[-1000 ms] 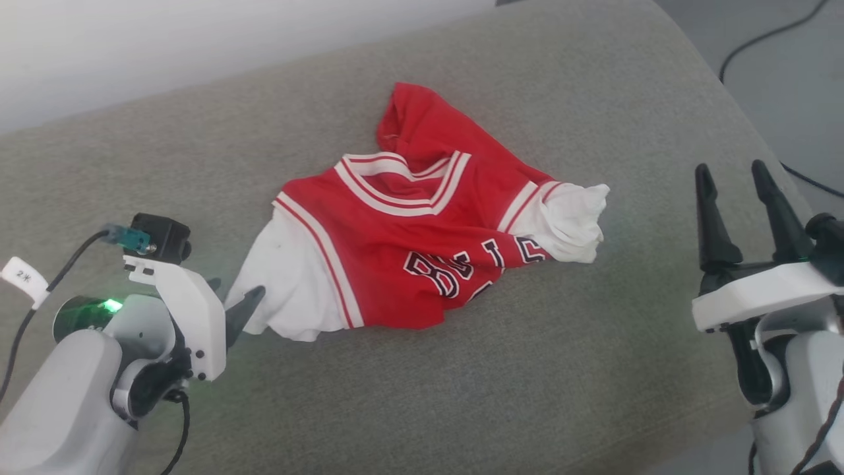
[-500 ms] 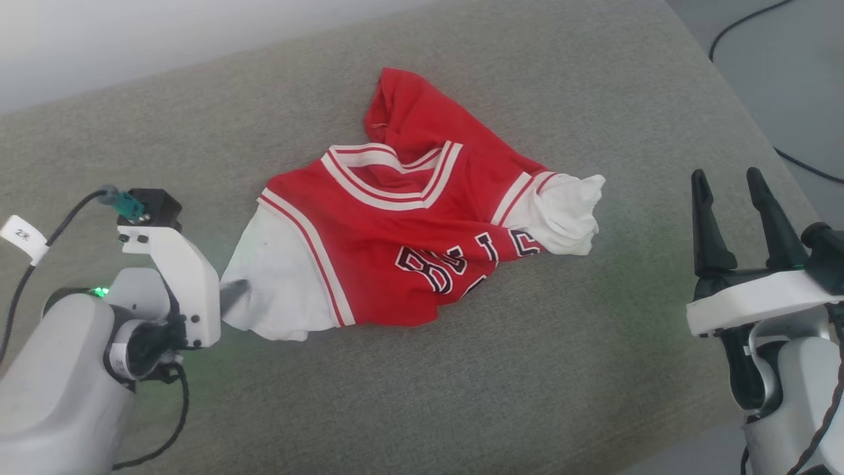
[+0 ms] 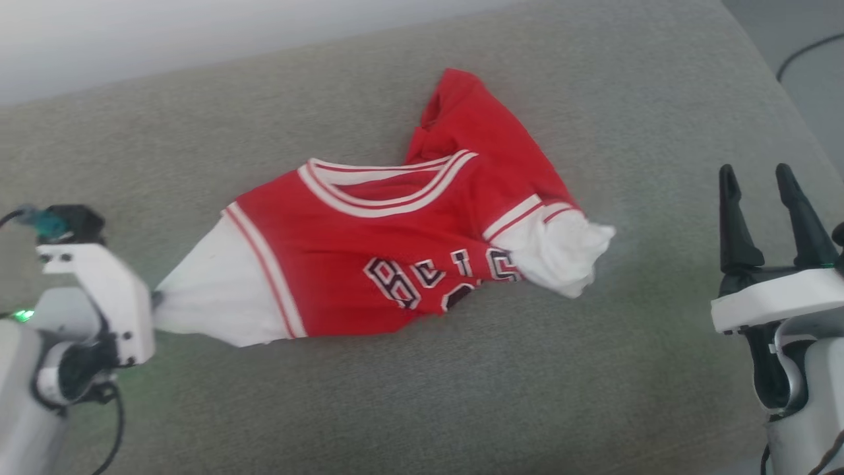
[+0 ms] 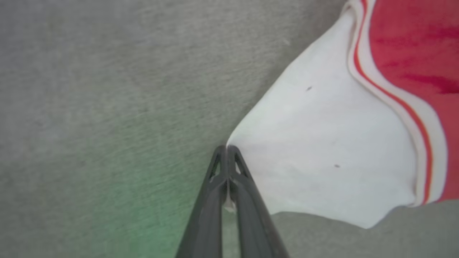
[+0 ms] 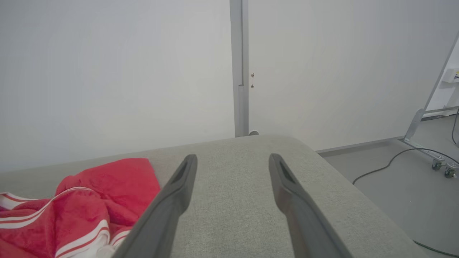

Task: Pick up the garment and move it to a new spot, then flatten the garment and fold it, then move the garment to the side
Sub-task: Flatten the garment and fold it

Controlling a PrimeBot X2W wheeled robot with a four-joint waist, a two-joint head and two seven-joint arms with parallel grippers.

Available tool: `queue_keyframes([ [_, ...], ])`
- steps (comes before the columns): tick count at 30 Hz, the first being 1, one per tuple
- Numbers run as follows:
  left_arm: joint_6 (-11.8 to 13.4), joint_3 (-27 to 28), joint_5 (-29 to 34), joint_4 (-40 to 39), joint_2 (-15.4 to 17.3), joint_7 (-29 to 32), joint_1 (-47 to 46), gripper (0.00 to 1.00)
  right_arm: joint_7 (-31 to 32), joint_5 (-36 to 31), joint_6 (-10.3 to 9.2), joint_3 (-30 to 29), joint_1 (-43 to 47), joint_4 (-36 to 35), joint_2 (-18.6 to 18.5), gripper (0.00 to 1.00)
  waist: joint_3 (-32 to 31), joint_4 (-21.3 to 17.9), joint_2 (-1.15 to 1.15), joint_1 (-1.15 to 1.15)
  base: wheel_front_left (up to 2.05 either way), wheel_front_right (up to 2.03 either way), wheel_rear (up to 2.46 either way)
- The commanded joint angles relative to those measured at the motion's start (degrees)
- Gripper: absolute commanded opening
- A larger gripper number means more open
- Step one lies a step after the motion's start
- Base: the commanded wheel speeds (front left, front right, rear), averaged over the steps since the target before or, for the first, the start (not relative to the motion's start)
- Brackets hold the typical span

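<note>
Left wrist view has the left gripper (image 4: 227, 147) nearest, its two dark fingers pinched together on the edge of one white sleeve of the garment (image 4: 322, 143). The red shirt lies crumpled, lettering up, in the middle of the grey cushion (image 3: 461, 396), that sleeve stretched taut toward the gripper. Farther right, the right gripper (image 3: 754, 170) stands with fingers spread and empty, well apart from the other sleeve.
</note>
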Motion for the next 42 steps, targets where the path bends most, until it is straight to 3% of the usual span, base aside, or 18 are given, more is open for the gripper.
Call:
queue_keyframes([
  [1,0.92,1.27,-0.45,-0.90,1.82,-0.53,2.35,0.00,0.54,-0.39,-0.03,-0.46,0.75,-0.71,-0.38,1.00,-0.37,1.50,0.00,0.00,0.00,0.00,0.00],
  [4,2.16,2.90,-0.57,-2.52,3.73,-1.07,4.80,0.00,1.23,-0.42,-0.02,-0.63,1.05,-1.24,-0.54,1.00,-0.52,2.69,0.00,0.00,0.00,0.00,0.00],
  [10,2.29,4.55,-2.00,-3.50,2.85,-4.11,7.92,0.00,2.85,0.72,-0.02,1.45,1.69,-2.03,-1.06,1.00,-0.62,4.40,0.00,0.00,0.00,0.00,0.00],
  [11,2.10,4.29,-1.85,-3.24,2.43,-4.72,8.37,0.16,3.51,1.13,-0.02,2.33,1.95,-2.05,-1.22,1.00,-0.66,4.65,0.00,0.00,0.00,0.00,0.00],
  [12,1.65,4.10,-1.56,-3.14,2.10,-5.66,8.44,0.65,4.16,1.51,-0.02,3.18,2.06,-1.96,-1.46,1.00,-0.69,4.83,0.00,0.00,0.00,0.00,0.00],
  [13,1.43,3.92,-1.49,-2.83,1.54,-6.58,8.41,1.00,4.79,2.02,-0.02,3.99,2.15,-1.96,-1.81,1.00,-0.74,5.10,0.00,0.00,0.00,0.00,0.00],
  [27,-3.77,3.59,1.57,-2.39,-1.66,-22.57,8.87,1.00,19.82,13.45,-0.02,19.88,3.71,-2.32,-9.79,1.00,-2.71,9.54,0.00,0.00,0.00,0.00,0.00],
  [37,-4.83,3.60,4.03,-6.28,-3.62,-33.08,11.59,1.00,29.43,17.01,-0.02,22.59,3.48,-3.00,-13.99,1.00,-2.64,14.55,0.00,0.00,0.00,0.00,0.00],
  [38,-4.77,3.64,4.19,-6.51,-3.85,-34.03,11.71,1.00,30.27,17.19,-0.02,22.74,3.24,-2.64,-14.16,0.97,-2.52,15.01,0.00,0.00,0.00,0.00,0.00],
  [39,-4.68,3.75,4.23,-6.80,-4.22,-34.93,11.92,1.00,31.01,17.25,-0.02,22.80,3.02,-2.26,-14.28,0.71,-2.40,15.45,0.00,0.00,0.00,0.00,0.00],
  [41,-4.58,3.72,4.73,-7.16,-4.69,-37.03,12.38,1.00,31.97,16.92,-0.02,23.03,2.26,-1.74,-14.60,0.00,-2.15,16.30,0.00,0.00,0.00,0.00,0.00],
  [42,-4.47,3.86,4.76,-7.12,-5.04,-37.96,12.70,1.00,32.34,17.16,-0.02,23.05,2.01,-1.37,-14.43,0.00,-2.08,16.59,0.00,0.00,0.00,0.00,0.00],
])
